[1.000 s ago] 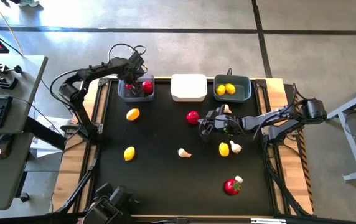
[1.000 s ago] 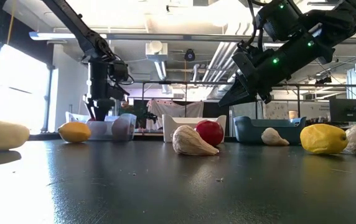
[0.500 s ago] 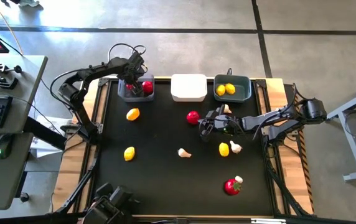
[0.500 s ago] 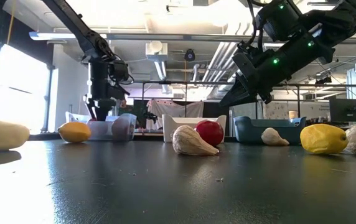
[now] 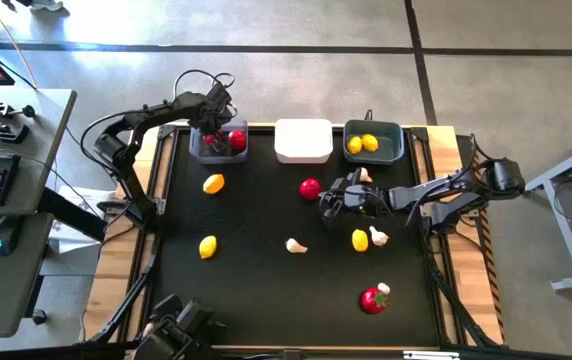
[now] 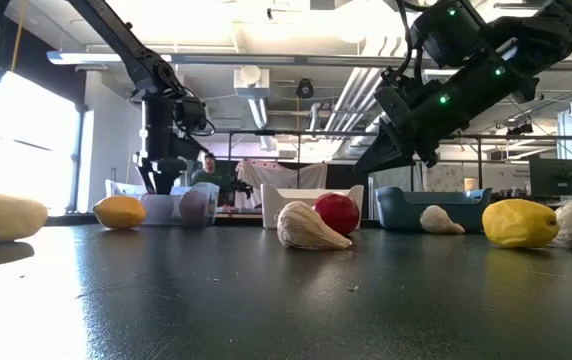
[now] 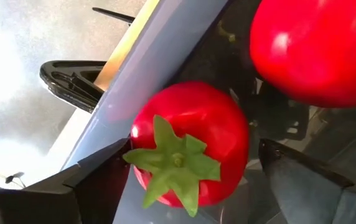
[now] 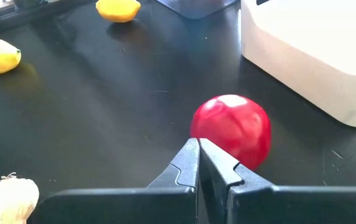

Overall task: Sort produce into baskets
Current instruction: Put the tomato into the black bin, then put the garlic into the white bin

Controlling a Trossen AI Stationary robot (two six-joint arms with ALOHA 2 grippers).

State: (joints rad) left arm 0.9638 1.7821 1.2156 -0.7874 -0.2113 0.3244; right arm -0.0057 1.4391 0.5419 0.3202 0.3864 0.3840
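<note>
The grey basket [image 5: 218, 143] at the far left holds two tomatoes. My left gripper [image 5: 211, 135] hangs over it, open, pointing down. In the left wrist view its fingers stand either side of one tomato [image 7: 190, 143], and the other tomato [image 7: 315, 43] lies beside it. My right gripper [image 5: 328, 197] is shut, raised above the table, just short of a loose tomato [image 8: 231, 130] near the white basket [image 5: 303, 140]. The teal basket [image 5: 373, 142] holds two lemons. My left gripper stands open around the tomato in the grey basket, coming from above. One finger [image 7: 103, 177] lies right beside the tomato's side [image 7: 139, 134]; I cannot tell whether it touches. The other finger [image 7: 302, 174] is clear of it.
Loose on the black table lie lemons [image 5: 213, 183], [image 5: 207, 246], [image 5: 359, 239], garlic bulbs [image 5: 295, 245], [image 5: 377, 236], [image 5: 364, 176], and a tomato [image 5: 372, 299] with garlic beside it near the front right. A desk with a keyboard stands left of the table.
</note>
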